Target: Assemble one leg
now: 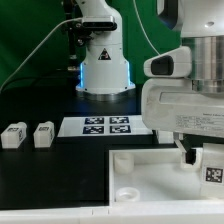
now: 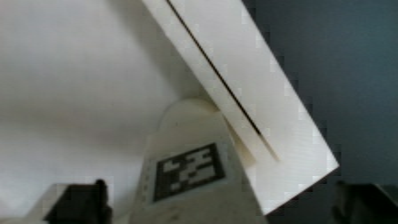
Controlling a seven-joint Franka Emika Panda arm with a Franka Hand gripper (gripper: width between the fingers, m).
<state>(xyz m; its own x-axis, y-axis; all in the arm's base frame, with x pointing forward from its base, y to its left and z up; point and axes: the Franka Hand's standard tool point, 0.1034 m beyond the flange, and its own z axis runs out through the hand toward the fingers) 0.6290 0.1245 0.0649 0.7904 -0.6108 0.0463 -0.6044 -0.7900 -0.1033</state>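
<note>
The open fingers (image 1: 200, 157) are around a tagged leg (image 2: 196, 170) over the tray-like piece (image 1: 150, 175) at the exterior view's right, near the marker board (image 1: 105, 126).

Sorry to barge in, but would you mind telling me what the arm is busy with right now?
The arm is working on fitting a leg to the white tray-like piece. Its hand hangs low over the tray at the exterior view's right, with a tagged leg at its tip; the wrist view shows that leg against the tray's surface. The hand is open and does not grip it. Two more legs lie on the table, beside the marker board.
</note>
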